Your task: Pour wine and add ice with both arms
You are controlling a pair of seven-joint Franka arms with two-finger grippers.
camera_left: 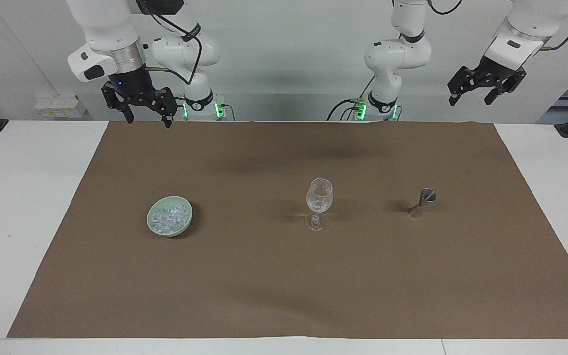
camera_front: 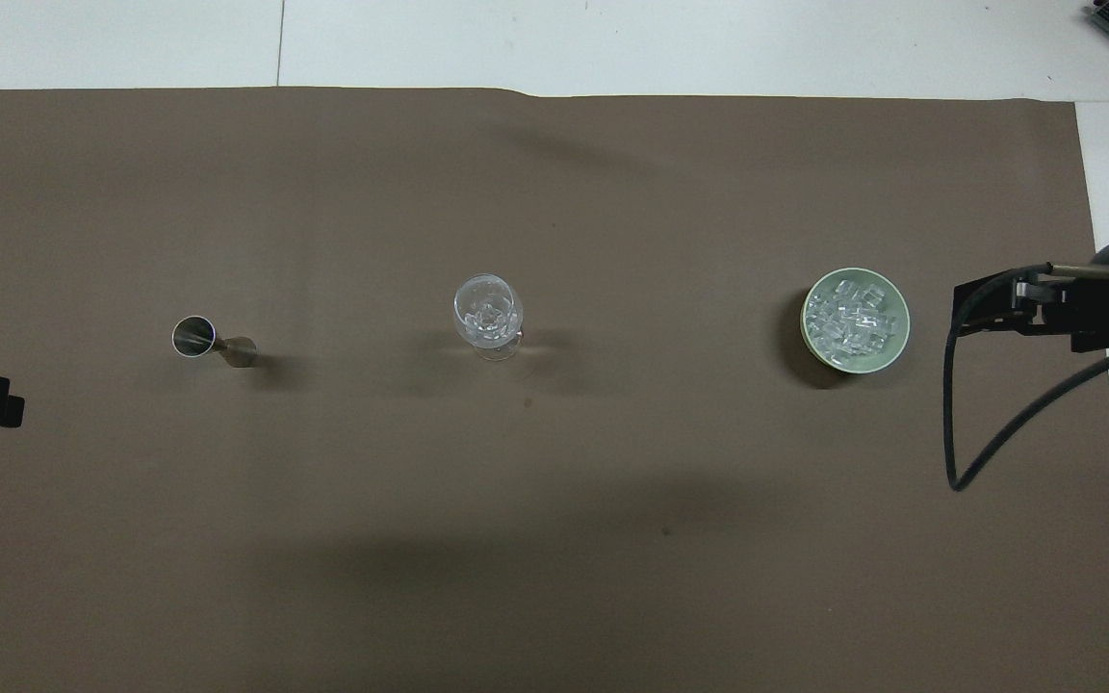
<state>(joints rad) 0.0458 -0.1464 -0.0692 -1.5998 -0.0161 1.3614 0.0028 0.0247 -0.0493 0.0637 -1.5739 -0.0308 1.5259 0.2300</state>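
A clear wine glass (camera_left: pixel 319 197) (camera_front: pixel 488 310) stands mid-mat with small clear chunks in its bowl. No wine shows. Ice (camera_left: pixel 168 217) (camera_front: pixel 853 318) is heaped in a pale green bowl (camera_left: pixel 152 213) toward the right arm's end. A small metal jigger (camera_left: pixel 422 202) (camera_front: pixel 211 341) stands toward the left arm's end. My right gripper (camera_left: pixel 148 121) hangs open and empty, high over the right arm's end of the mat, in line with the bowl. My left gripper (camera_left: pixel 471 98) is raised off the left arm's end of the mat, open and empty.
A brown mat (camera_left: pixel 284 276) covers most of the white table (camera_left: pixel 17 197). The glass, bowl and jigger stand in one row across it, well apart. A black cable (camera_front: pixel 959 423) loops from the right wrist beside the bowl.
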